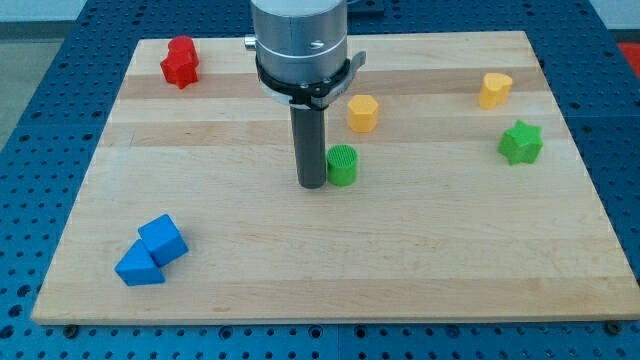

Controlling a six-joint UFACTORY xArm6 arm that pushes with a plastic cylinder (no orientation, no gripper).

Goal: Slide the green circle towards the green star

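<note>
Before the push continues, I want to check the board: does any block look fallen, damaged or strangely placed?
Nothing stands out. My tip rests just left of the green circle, the green star sits far to the view's right, and every block lies flat on the wooden board.

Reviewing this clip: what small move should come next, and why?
Probably push toward the view's right. My tip sits just left of the green circle, apparently touching it, and the green star lies far right, slightly higher.

My tip rests on the board, the dark rod standing upright under its grey mount
</note>
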